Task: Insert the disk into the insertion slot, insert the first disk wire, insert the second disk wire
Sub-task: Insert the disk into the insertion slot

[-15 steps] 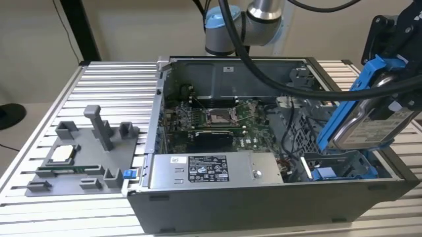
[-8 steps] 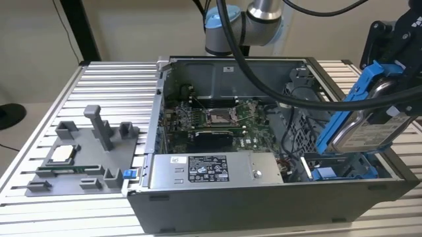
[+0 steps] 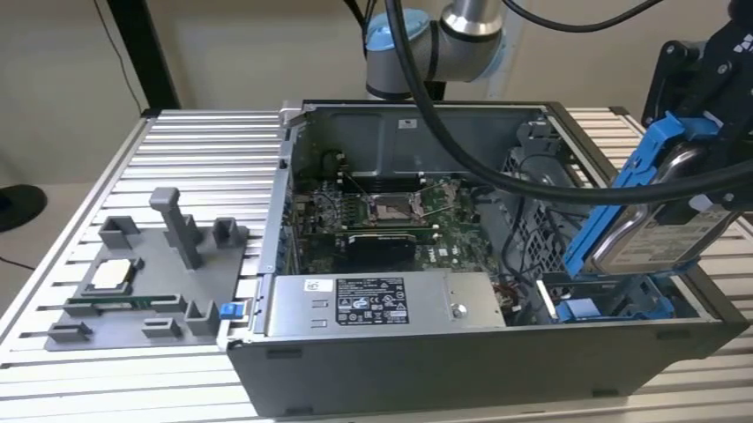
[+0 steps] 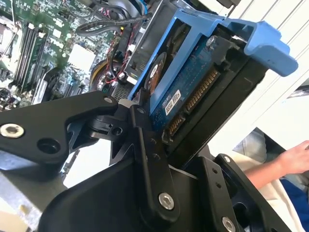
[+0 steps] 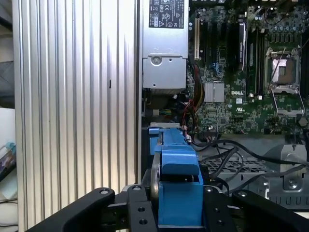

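A ribbed silver aluminium desk (image 3: pixel 200 150) is carrying an open dark grey computer case (image 3: pixel 471 361), and a plain beige wall (image 3: pixel 247 53) is closing off the room on the far side. A black upright post (image 3: pixel 141 53) is standing against that wall at the exterior view's left.

On the exterior view's right, above the near right corner of the case, the black gripper (image 3: pixel 694 185) is clamping the disk (image 3: pixel 641 238), a flat silver-metal hard drive in a bright blue plastic carrier frame. The disk is hanging in the air, tilted, with its lower end pointing down towards the insertion slot (image 3: pixel 594 304), a grey bay with blue clip tabs just below it, and it is not seated there.

In the second wrist view the gripper's fingers (image 4: pixel 145 145) are pressing on both sides of the disk (image 4: pixel 193 82), whose blue circuit board and connector edge are facing the camera. A person's hand (image 4: pixel 294 159) is resting beyond it.

Inside the case a green motherboard (image 3: pixel 389 211) is lying flat, a silver box with a white sticker (image 3: pixel 376 304) is sitting along the near wall, and thick black cables (image 3: pixel 495 167) are sagging across the opening. A grey moulded fixture tray (image 3: pixel 130 291) is lying on the desk at the exterior view's left, well apart from the gripper.
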You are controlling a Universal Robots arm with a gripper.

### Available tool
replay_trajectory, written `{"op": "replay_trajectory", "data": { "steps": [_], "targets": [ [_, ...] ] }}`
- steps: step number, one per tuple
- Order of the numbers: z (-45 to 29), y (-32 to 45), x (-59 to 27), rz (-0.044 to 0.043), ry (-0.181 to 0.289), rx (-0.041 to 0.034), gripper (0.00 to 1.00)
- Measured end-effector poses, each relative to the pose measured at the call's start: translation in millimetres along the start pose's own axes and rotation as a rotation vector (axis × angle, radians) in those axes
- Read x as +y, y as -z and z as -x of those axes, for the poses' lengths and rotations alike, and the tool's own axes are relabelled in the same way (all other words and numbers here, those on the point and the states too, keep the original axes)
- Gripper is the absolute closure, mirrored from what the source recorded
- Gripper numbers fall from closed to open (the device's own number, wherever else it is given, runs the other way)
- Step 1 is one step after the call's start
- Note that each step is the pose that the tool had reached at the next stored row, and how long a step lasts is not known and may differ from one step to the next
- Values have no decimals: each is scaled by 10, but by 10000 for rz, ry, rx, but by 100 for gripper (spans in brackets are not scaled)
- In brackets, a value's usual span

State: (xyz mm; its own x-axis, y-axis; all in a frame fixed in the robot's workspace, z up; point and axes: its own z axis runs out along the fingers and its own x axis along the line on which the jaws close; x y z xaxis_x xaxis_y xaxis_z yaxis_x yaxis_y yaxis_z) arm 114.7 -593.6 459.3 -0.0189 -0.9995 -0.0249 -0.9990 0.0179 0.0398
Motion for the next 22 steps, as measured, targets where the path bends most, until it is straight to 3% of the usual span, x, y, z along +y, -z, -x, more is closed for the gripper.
{"op": "replay_trajectory", "data": {
  "steps": [14,22],
  "targets": [
    [-1,-40,-2,0,0,0,100],
    [-3,-108,-4,0,-3,0,100]
  ]
}}
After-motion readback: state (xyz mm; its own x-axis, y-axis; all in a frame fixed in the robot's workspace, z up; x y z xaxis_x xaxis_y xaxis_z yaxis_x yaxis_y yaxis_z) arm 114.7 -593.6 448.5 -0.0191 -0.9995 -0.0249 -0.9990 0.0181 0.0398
